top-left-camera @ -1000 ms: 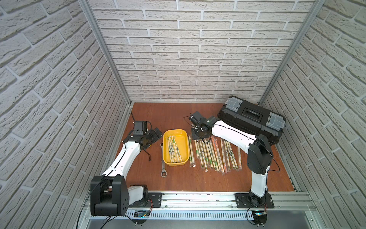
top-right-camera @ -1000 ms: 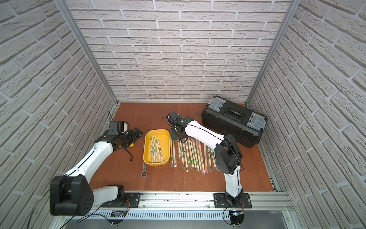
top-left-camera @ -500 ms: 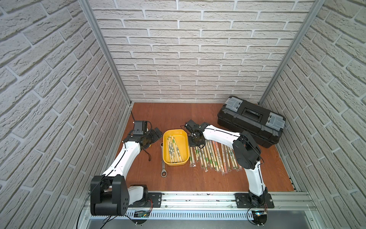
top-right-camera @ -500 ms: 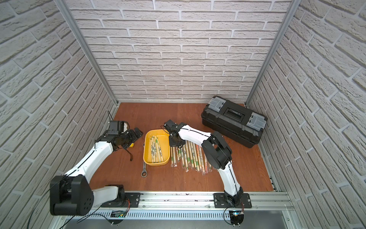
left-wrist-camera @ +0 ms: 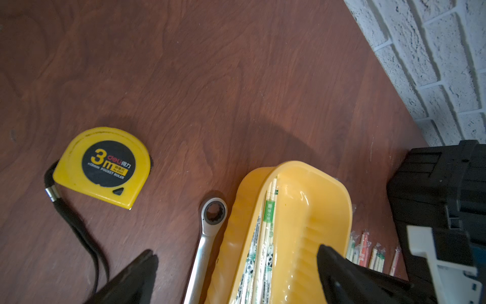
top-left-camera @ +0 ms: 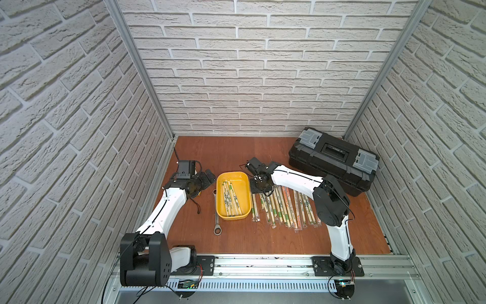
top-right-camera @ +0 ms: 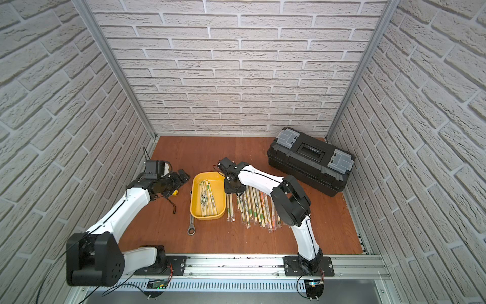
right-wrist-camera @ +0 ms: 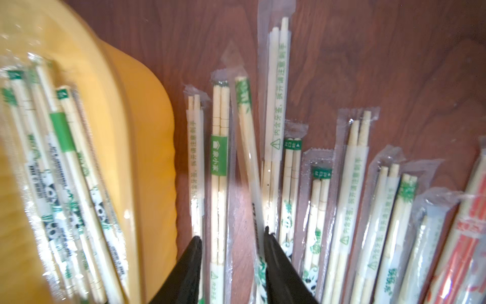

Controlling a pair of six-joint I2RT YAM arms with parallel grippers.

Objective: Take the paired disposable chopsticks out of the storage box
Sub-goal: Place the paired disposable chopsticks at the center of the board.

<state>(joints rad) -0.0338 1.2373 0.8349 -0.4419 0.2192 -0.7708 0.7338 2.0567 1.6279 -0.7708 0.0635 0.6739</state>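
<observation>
1. I see the storage box (top-left-camera: pixel 243 184) holding several paired disposable chopsticks (top-left-camera: pixel 229 197); more lie rowed on the table (top-left-camera: pixel 236 242) beside it.
2. Right gripper (right-wrist-camera: pixel 232 234): jaws partly apart over that row, gripping nothing.
3. Left gripper (left-wrist-camera: pixel 236 250): wide open, empty.
4. Wrench (top-left-camera: pixel 216 215) lies just beside the box.

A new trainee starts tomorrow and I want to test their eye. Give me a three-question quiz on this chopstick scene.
1. True or false: the storage box holds no chopsticks.
2. What lies right alongside the box? A tape measure, B wrench, C toolbox.
3. Open or shut: left gripper, right gripper?
Key: 1 false, several sleeved pairs lie inside. 2 B. 3 both open, holding nothing.
</observation>
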